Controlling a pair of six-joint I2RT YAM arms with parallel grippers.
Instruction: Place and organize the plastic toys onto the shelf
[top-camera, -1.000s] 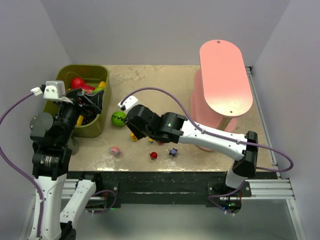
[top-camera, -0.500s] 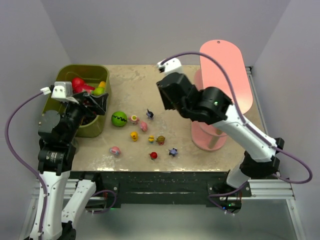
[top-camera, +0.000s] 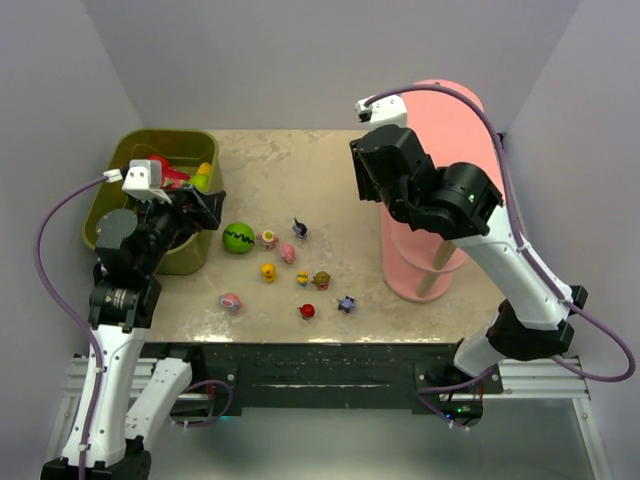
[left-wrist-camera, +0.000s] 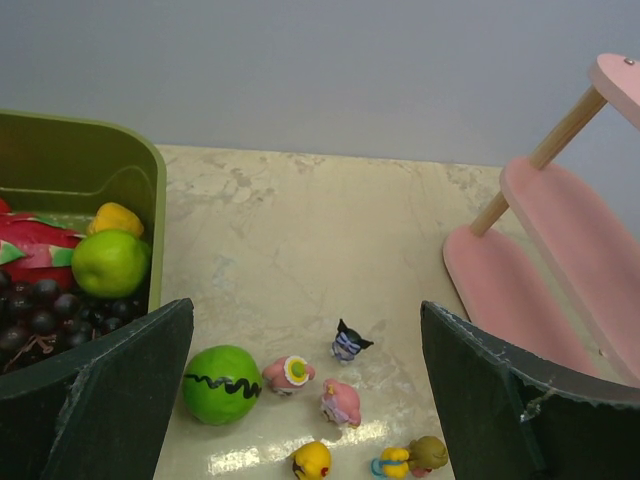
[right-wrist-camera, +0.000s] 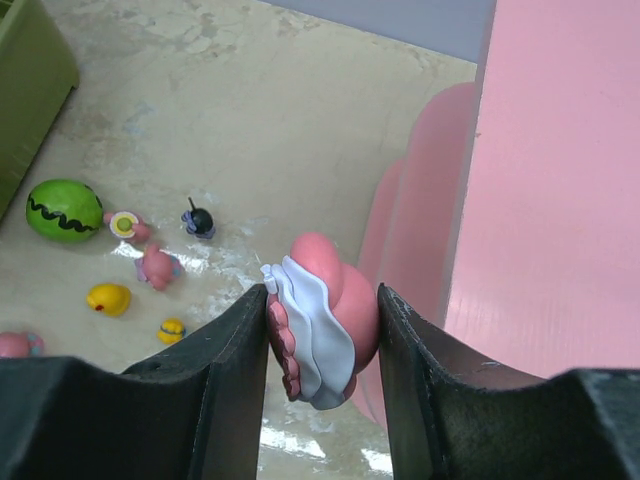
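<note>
The table (top-camera: 300, 170) carries nearly all the work left. The shelf (top-camera: 470, 135) shows nothing on its boards (the lower tiers are only partly in view). My left hand (top-camera: 203, 207) hangs spread wide and empty by the green bin (top-camera: 135, 150). My right hand (right-wrist-camera: 322, 300) pinches one pink toy (right-wrist-camera: 335, 290) beside the shelf's top board, not yet set down. I count nine small toys (top-camera: 288, 254) loose on the table.

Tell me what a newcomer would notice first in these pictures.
The tall pink shelf at the right stands out first, with a pink-and-white toy clamped in the right jaws beside its top board. Next, small bright figurines lie scattered mid-table near a green ball.
</note>
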